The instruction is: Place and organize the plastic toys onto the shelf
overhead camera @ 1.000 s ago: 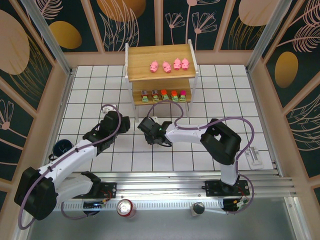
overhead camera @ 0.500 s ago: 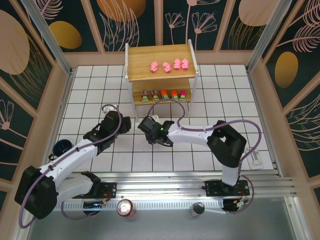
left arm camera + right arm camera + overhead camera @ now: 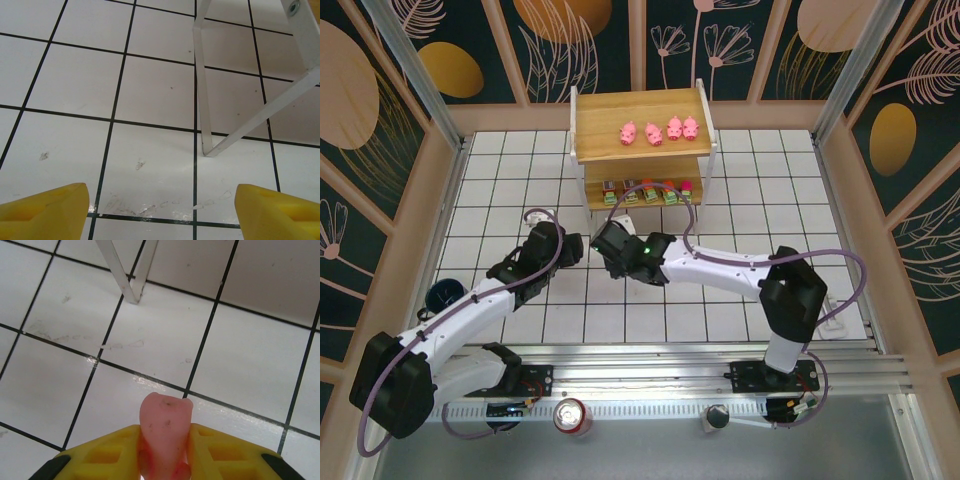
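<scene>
Partly hidden: pink pig [image 3: 165,417] pinched in right tool [image 3: 164,452]; left tool [image 3: 160,210] agape, empty, cropped at frame edge.

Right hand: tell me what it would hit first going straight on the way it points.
Probably the white tiled table, just short of the shelf's leg. The right hand, shut on a pink pig, points down at the tiles. Depth is unclear.

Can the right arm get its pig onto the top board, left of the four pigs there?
Probably yes. The right end effector is shut on a pig in front of the shelf; the top board is bare left of the four pigs, with nothing in between.
</scene>
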Controlling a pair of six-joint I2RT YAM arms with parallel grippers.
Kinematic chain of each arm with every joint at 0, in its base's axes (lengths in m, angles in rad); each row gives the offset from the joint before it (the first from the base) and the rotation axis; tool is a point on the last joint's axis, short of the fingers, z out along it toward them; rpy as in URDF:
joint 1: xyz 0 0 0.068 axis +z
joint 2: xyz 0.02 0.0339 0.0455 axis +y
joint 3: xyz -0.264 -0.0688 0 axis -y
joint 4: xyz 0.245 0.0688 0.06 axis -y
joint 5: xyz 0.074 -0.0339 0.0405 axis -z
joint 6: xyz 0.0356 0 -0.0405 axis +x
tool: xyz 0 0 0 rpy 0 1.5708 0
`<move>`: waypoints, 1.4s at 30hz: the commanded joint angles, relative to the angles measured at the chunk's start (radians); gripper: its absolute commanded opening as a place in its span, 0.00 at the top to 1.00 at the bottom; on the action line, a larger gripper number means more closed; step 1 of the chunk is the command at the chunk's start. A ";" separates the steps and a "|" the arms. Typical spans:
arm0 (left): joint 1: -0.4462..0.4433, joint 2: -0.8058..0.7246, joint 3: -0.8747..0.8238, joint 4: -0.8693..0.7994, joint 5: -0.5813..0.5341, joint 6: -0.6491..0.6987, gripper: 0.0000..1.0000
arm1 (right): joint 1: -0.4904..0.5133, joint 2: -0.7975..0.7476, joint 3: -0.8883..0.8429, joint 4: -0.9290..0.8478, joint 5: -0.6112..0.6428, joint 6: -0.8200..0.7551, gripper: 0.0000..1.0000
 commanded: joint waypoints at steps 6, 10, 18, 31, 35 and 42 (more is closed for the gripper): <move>0.007 0.004 -0.010 0.029 0.005 -0.013 0.23 | 0.014 -0.095 0.119 -0.096 0.068 -0.034 0.75; 0.007 0.008 -0.012 0.035 0.009 -0.013 0.23 | 0.016 -0.127 0.173 -0.125 0.078 -0.044 0.75; 0.007 0.013 -0.016 0.043 0.019 -0.012 0.23 | 0.016 -0.158 0.328 -0.190 0.134 -0.091 0.75; 0.007 0.003 -0.026 0.043 0.032 -0.005 0.22 | 0.016 -0.090 0.637 -0.239 0.162 -0.194 0.75; 0.007 -0.002 -0.027 0.045 0.033 -0.004 0.22 | 0.016 -0.025 0.773 -0.273 0.171 -0.230 0.75; 0.007 -0.019 -0.039 0.041 0.033 -0.008 0.22 | -0.010 0.116 1.016 -0.337 0.175 -0.285 0.75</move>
